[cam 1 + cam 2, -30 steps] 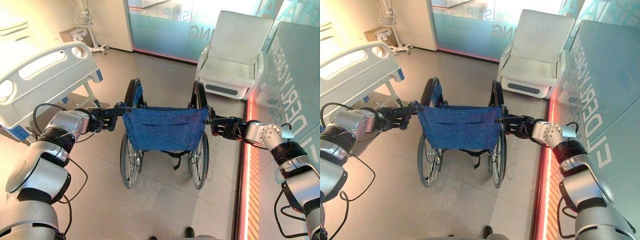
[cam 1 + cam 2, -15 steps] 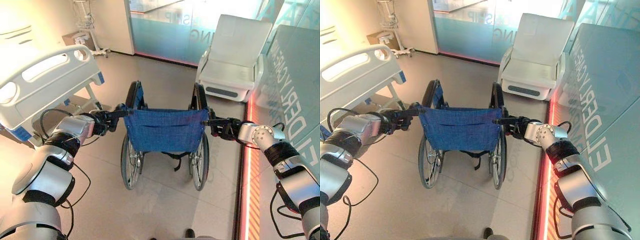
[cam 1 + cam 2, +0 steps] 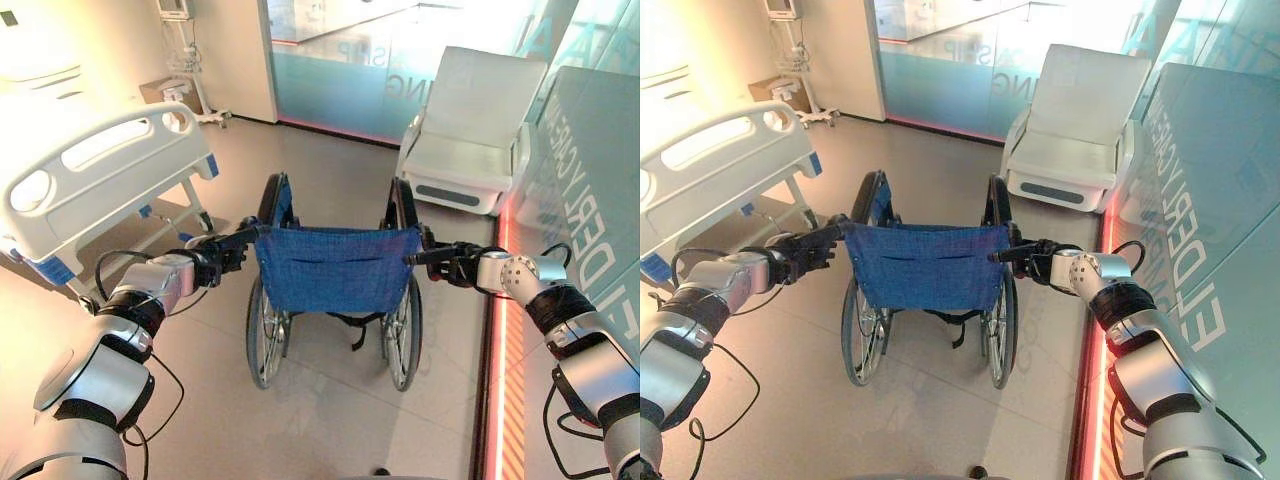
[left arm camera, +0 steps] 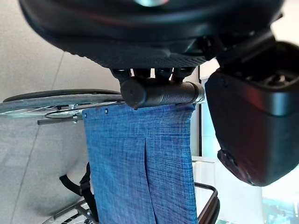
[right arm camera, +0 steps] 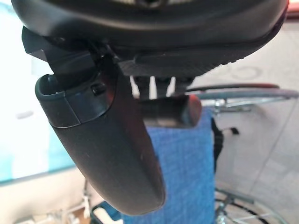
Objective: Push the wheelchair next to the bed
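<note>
A wheelchair [image 3: 335, 270] with a blue cloth back and black wheels stands on the floor in front of me, facing away. My left hand [image 3: 215, 258] is open at its left push handle [image 4: 161, 92]. On the other side my right hand [image 3: 458, 264] is open at the right push handle [image 5: 170, 112]. The white hospital bed [image 3: 95, 180] with its blue-cornered footboard stands at the left, a short gap of floor between it and the wheelchair's left wheel [image 3: 262, 325].
A white padded recliner chair [image 3: 470, 130] stands ahead at the right. A frosted glass wall [image 3: 350, 60] runs across the back. A grey panel with a glowing red floor strip [image 3: 495, 330] lines the right side. A stand and a cardboard box [image 3: 170, 90] sit at the far left.
The wheelchair has rolled forward with both hands on its handles. The camera has tilted up, so the bed and recliner sit lower in view.
</note>
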Motion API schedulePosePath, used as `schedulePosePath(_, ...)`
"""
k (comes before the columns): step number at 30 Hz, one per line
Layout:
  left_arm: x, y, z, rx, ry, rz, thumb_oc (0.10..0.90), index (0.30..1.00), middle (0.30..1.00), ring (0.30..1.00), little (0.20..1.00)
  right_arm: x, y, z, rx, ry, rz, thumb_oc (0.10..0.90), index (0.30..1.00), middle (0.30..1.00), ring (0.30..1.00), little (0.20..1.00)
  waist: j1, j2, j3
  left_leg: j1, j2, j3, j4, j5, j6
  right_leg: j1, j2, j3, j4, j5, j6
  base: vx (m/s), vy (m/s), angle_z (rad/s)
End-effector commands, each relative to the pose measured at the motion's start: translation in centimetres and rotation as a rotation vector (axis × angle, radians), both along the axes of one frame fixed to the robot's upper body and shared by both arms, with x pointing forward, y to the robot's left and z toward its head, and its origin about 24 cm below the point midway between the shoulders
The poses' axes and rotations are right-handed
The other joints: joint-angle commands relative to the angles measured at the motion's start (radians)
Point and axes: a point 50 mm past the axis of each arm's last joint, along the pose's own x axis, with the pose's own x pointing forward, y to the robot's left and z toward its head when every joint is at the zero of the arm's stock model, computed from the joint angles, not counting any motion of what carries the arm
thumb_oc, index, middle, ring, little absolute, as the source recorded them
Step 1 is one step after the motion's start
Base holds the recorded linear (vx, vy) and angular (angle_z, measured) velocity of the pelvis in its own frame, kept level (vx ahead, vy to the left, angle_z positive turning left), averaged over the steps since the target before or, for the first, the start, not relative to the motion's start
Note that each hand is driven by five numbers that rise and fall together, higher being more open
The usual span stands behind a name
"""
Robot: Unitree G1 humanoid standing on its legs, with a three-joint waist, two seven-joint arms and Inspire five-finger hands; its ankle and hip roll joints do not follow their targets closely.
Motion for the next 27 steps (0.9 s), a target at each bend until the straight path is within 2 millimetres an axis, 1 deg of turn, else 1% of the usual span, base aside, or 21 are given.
schedulePosePath(1, 3.4, -14.1, 5.9, -0.321, -0.292, -0.456, 0.8, 0.9, 0.9, 0.9, 0.9, 0.3, 11.4, 3.0, 0.373, -0.033, 0.461, 0.8, 0.9, 0.9, 0.9, 0.9, 0.001, 0.019, -0.012, -0.037, -0.07, -0.09, 0.004, -0.066, -0.011, 0.048, -0.001, -0.043, 0.002, -0.069, 0.035, 0.06, 0.01, 0.0)
schedulePosePath(4, 3.3, -14.4, 5.9, -0.354, -0.285, -0.494, 0.8, 0.9, 0.9, 0.9, 0.9, 0.2, 11.2, 2.8, 0.377, -0.012, 0.48, 0.8, 0.9, 0.9, 0.9, 0.9, -0.002, 0.019, -0.016, -0.033, -0.069, -0.086, 0.004, -0.068, -0.011, 0.051, -0.001, -0.041, 0.002, -0.071, 0.035, 0.04, 0.007, 0.0)
schedulePosePath(8, 2.8, -15.8, 5.8, -0.5, -0.233, -0.574, 0.8, 0.9, 0.9, 0.9, 0.9, -0.1, 11.2, 2.1, 0.383, 0.026, 0.529, 0.8, 0.9, 0.9, 0.9, 0.9, -0.006, 0.021, -0.021, -0.026, -0.069, -0.085, 0.004, -0.071, -0.009, 0.057, -0.001, -0.035, 0.002, -0.072, 0.037, 0.04, -0.001, 0.0)
schedulePosePath(11, 2.1, -16.9, 5.3, -0.585, -0.161, -0.676, 0.8, 0.9, 0.9, 0.9, 0.9, -0.4, 11.2, 1.6, 0.388, 0.053, 0.562, 0.8, 0.9, 0.9, 0.9, 0.9, -0.007, 0.023, -0.024, -0.02, -0.07, -0.087, 0.004, -0.074, -0.008, 0.06, -0.002, -0.032, 0.002, -0.072, 0.038, 0.04, -0.005, 0.0)
schedulePosePath(15, 1.6, -17.5, 4.7, -0.584, -0.125, -0.743, 0.8, 0.9, 0.9, 0.9, 0.9, -0.7, 11.5, 1.4, 0.416, 0.051, 0.584, 0.8, 0.9, 0.9, 0.9, 0.9, -0.009, 0.027, -0.026, -0.014, -0.071, -0.087, 0.004, -0.077, -0.007, 0.065, -0.003, -0.028, 0.002, -0.07, 0.043, 0.05, -0.003, 0.0)
schedulePosePath(16, 1.4, -17.5, 4.6, -0.586, -0.108, -0.754, 0.8, 0.9, 0.9, 0.9, 0.9, -0.7, 11.6, 1.6, 0.427, 0.034, 0.589, 0.637, 0.655, 0.655, 0.655, 0.655, -0.01, 0.028, -0.027, -0.012, -0.07, -0.087, 0.004, -0.078, -0.007, 0.066, -0.003, -0.027, 0.002, -0.071, 0.044, 0.0, 0.0, 0.0)
schedulePosePath(17, 1.4, -17.5, 4.5, -0.583, -0.103, -0.755, 0.703, 0.754, 0.754, 0.754, 0.754, -0.7, 11.7, 1.7, 0.436, 0.027, 0.587, 0.472, 0.408, 0.408, 0.408, 0.408, -0.01, 0.028, -0.028, -0.012, -0.07, -0.087, 0.004, -0.078, -0.007, 0.066, -0.003, -0.026, 0.002, -0.071, 0.044, 0.0, 0.0, 0.0)
schedulePosePath(18, 1.3, -17.3, 4.4, -0.583, -0.098, -0.753, 0.577, 0.566, 0.566, 0.566, 0.566, -0.7, 11.7, 1.8, 0.452, 0.015, 0.58, 0.4, 0.3, 0.3, 0.3, 0.3, -0.01, 0.029, -0.029, -0.011, -0.071, -0.088, 0.004, -0.079, -0.007, 0.066, -0.003, -0.025, 0.002, -0.071, 0.045, 0.0, 0.0, 0.0)
schedulePosePath(19, 1.2, -17.1, 4.3, -0.584, -0.082, -0.748, 0.4, 0.3, 0.3, 0.3, 0.3, -0.7, 11.9, 2.3, 0.487, -0.01, 0.569, 0.4, 0.3, 0.3, 0.3, 0.3, -0.011, 0.031, -0.029, -0.009, -0.071, -0.089, 0.004, -0.081, -0.006, 0.068, -0.003, -0.024, 0.002, -0.072, 0.046, 0.0, 0.0, 0.0)
schedulePosePath(23, 0.9, -16.8, 4.1, -0.627, -0.056, -0.732, 0.4, 0.3, 0.3, 0.3, 0.3, -0.6, 11.9, 3.1, 0.548, -0.059, 0.533, 0.4, 0.3, 0.3, 0.3, 0.3, -0.011, 0.035, -0.032, -0.006, -0.072, -0.093, 0.004, -0.083, -0.005, 0.07, -0.003, -0.022, 0.002, -0.074, 0.047, 0.01, -0.003, -0.02)
schedulePosePath(24, 0.8, -16.5, 4.1, -0.655, -0.058, -0.729, 0.4, 0.3, 0.3, 0.3, 0.3, -0.5, 11.4, 3.5, 0.574, -0.089, 0.503, 0.4, 0.3, 0.3, 0.3, 0.3, -0.011, 0.037, -0.033, -0.004, -0.072, -0.093, 0.004, -0.086, -0.004, 0.071, -0.003, -0.023, 0.002, -0.076, 0.047, 0.0, 0.0, 0.0)
schedulePosePath(27, 0.7, -16.0, 4.2, -0.67, -0.065, -0.712, 0.4, 0.3, 0.3, 0.3, 0.3, -0.3, 10.8, 4.0, 0.589, -0.118, 0.47, 0.4, 0.3, 0.3, 0.3, 0.3, -0.011, 0.039, -0.035, -0.002, -0.072, -0.095, 0.004, -0.088, -0.004, 0.074, -0.002, -0.023, 0.002, -0.078, 0.047, 0.01, -0.001, 0.0)
